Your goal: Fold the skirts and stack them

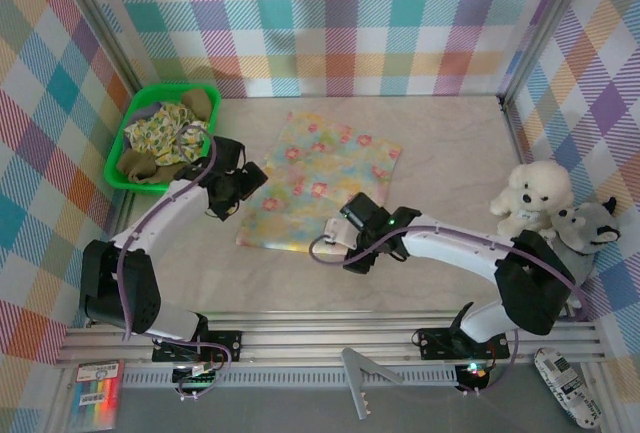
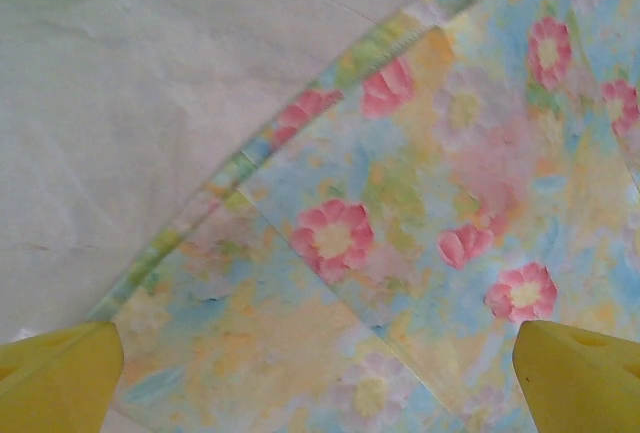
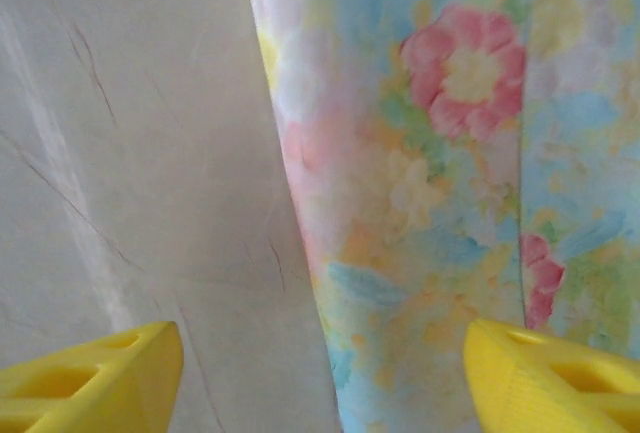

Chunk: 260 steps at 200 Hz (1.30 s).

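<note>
The floral skirt (image 1: 320, 175) lies flat on the counter (image 1: 455, 148) for folding. The left tool (image 1: 243, 186) and right tool (image 1: 340, 237) hover over its edges, fingers apart.

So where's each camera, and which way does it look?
Top external: high behind the robot, looking down on table, floral skirt, left arm, right arm.
Left wrist: on the left arm, looking down at the skirt's hem; left fingers show.
Right wrist: on the right arm, looking down at skirt edge and table; right fingers show.
All three see the floral skirt.
</note>
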Available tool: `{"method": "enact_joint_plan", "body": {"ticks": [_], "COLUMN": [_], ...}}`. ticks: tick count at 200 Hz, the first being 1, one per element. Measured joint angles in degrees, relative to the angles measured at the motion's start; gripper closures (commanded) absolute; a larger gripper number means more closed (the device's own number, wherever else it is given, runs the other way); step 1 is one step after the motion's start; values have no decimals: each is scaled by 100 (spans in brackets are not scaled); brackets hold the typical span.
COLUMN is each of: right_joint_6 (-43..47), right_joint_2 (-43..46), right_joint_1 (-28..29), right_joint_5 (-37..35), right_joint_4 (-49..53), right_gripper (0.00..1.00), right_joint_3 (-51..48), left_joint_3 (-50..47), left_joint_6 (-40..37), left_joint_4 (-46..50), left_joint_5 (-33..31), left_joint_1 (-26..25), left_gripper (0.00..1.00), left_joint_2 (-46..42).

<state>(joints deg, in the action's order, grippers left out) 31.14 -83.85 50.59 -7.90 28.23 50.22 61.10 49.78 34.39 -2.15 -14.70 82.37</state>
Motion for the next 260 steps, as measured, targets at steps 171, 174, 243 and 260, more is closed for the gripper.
{"method": "enact_joint_plan", "body": {"ticks": [171, 174, 243, 260], "right_joint_6": [1246, 1244, 914, 789], "right_joint_2": [-518, -531, -750, -750], "right_joint_1": [219, 219, 223, 188], "right_joint_5": [-1014, -1012, -839, -831], "right_joint_4": [-883, -870, -328, -317], "right_gripper": [64, 65, 97, 100], "right_joint_3": [-649, -640, -315, -275], "left_joint_3": [-295, -295, -925, -1106], "left_joint_6": [168, 166, 162, 149], "left_joint_4": [142, 140, 166, 201], "left_joint_5": [122, 125, 216, 243], "left_joint_1": [173, 173, 173, 173], "left_gripper": [0, 0, 0, 0], "left_joint_2": [120, 120, 111, 81]}}
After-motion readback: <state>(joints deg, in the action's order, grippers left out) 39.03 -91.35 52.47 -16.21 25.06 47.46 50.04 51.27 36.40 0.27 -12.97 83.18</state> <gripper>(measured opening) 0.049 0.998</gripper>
